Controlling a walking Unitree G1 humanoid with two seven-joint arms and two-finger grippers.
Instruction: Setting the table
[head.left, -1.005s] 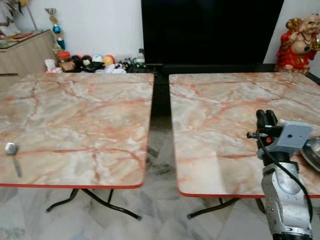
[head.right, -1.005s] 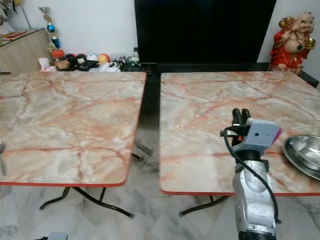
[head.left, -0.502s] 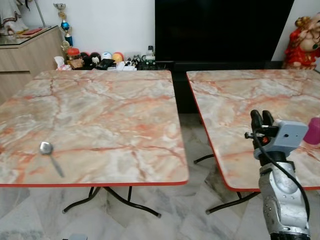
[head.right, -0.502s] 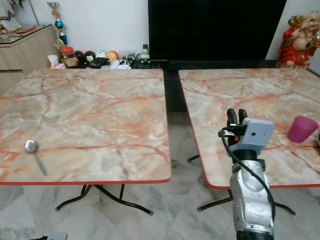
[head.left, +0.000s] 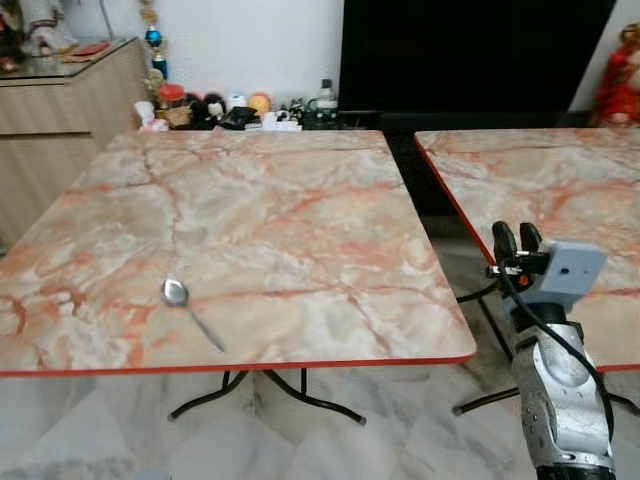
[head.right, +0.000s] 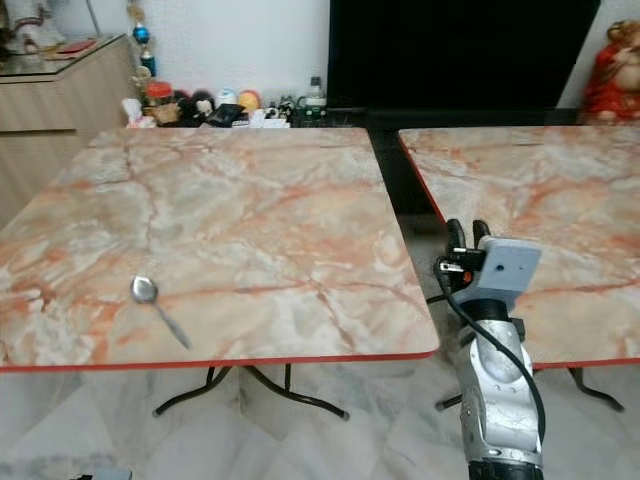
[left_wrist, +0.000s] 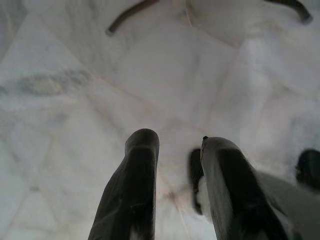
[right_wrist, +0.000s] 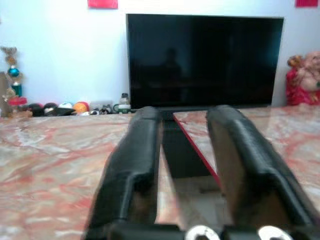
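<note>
The right gripper (head.left: 511, 238) is held about level, pointing forward, over the gap between two marble-patterned folding tables, its fingers slightly apart and holding nothing; the left gripper (left_wrist: 176, 165) hangs above the pale tiled floor (left_wrist: 70, 75), its fingers likewise parted and empty. A metal spoon (head.left: 190, 310) lies on the left table (head.left: 300, 220) near its front edge, well apart from both grippers. Behind the right table (head.left: 560, 180) and the gap stands a dark television (head.left: 470, 50), with small ornaments (head.left: 215, 108) along the wall.

The right worktop (head.left: 540, 190) and red statue (head.right: 613, 85) are cut off; small shelf trinkets (head.left: 215, 108) stay indistinct.
</note>
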